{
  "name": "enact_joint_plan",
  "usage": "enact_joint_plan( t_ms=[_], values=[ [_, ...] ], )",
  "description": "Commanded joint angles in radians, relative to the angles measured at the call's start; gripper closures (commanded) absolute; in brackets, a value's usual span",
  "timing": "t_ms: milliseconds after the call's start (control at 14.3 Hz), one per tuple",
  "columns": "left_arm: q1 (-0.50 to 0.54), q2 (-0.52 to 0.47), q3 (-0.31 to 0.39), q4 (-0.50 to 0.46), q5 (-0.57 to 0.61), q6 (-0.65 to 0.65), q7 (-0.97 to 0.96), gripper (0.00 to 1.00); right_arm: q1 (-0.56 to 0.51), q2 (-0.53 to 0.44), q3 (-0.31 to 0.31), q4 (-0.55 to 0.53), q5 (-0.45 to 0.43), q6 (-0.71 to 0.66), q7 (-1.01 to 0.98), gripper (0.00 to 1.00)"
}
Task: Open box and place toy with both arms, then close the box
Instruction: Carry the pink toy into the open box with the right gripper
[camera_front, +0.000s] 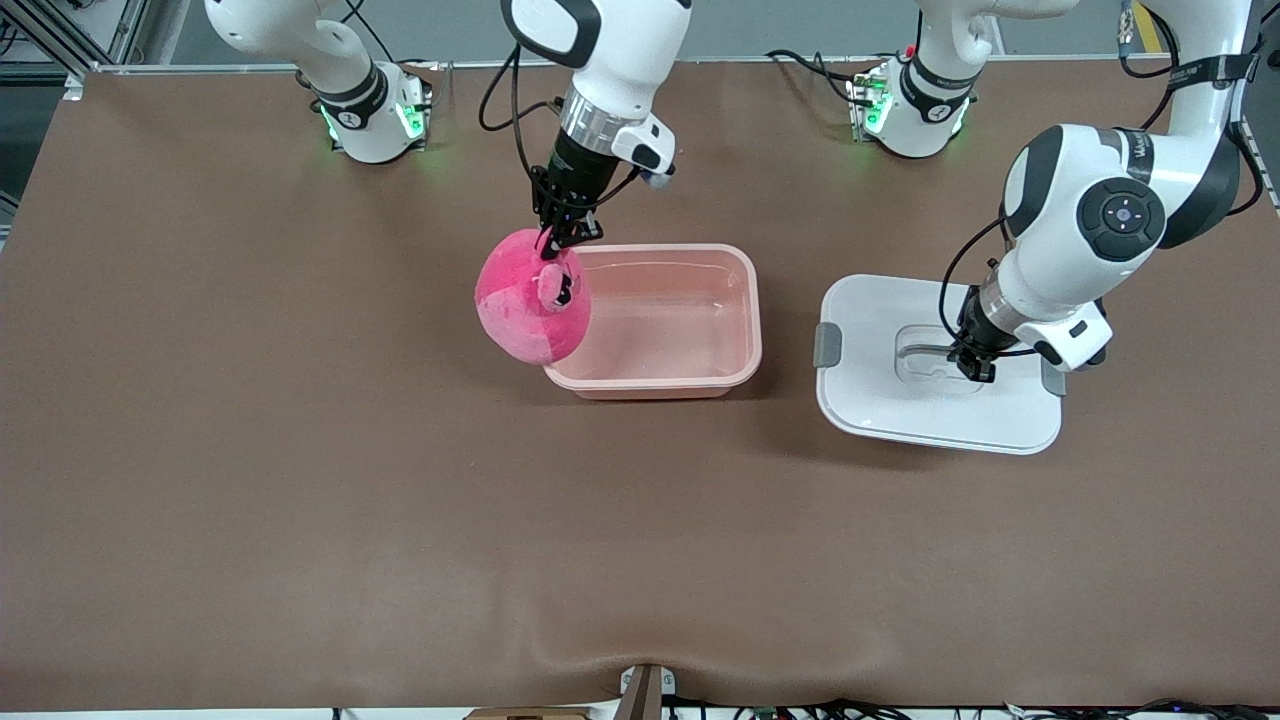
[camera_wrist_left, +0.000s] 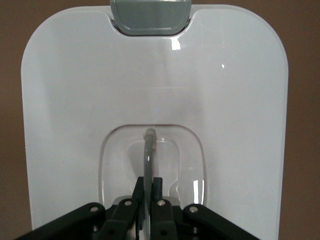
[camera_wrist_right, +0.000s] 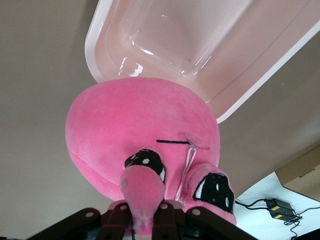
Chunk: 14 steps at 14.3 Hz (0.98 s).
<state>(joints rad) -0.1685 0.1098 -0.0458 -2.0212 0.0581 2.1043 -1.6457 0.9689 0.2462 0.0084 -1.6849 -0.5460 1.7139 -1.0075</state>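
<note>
The open pink box (camera_front: 700, 375) stands in the middle of the table, its inside bare (camera_wrist_right: 200, 35). The pink plush toy (camera_front: 530, 310) hangs in the air over the box's end toward the right arm, partly outside the rim. My right gripper (camera_front: 556, 243) is shut on a small nub of the toy (camera_wrist_right: 145, 185) between its black eyes. The white lid (camera_front: 880, 400) hangs in the air over the table toward the left arm's end. My left gripper (camera_front: 978, 370) is shut on the lid's thin raised handle (camera_wrist_left: 148, 155) in the recessed centre.
Grey clips (camera_front: 827, 345) sit at the lid's short ends (camera_wrist_left: 150, 15). The brown mat (camera_front: 300, 480) covers the whole table, with a fold near its front edge (camera_front: 640, 655). Both arm bases stand along the back.
</note>
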Motion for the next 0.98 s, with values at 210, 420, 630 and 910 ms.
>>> enact_joint_plan(
  t_ms=[210, 420, 630, 910],
  values=[
    [0.017, -0.012, -0.005, -0.014, -0.015, 0.014, 0.037, 1.0, 0.066, 0.099, -0.012, 0.1, -0.025, -0.025, 0.085, 0.54],
    [0.017, -0.012, -0.005, -0.014, -0.015, 0.014, 0.037, 1.0, 0.073, 0.111, -0.012, 0.119, -0.023, -0.031, 0.09, 0.0],
    [0.017, -0.012, -0.005, -0.014, -0.015, 0.014, 0.037, 1.0, 0.065, 0.107, -0.016, 0.143, -0.02, -0.078, 0.092, 0.0],
    [0.017, -0.01, -0.005, -0.016, -0.015, 0.014, 0.037, 1.0, 0.057, 0.104, -0.019, 0.157, -0.015, -0.117, 0.09, 0.0]
  ],
)
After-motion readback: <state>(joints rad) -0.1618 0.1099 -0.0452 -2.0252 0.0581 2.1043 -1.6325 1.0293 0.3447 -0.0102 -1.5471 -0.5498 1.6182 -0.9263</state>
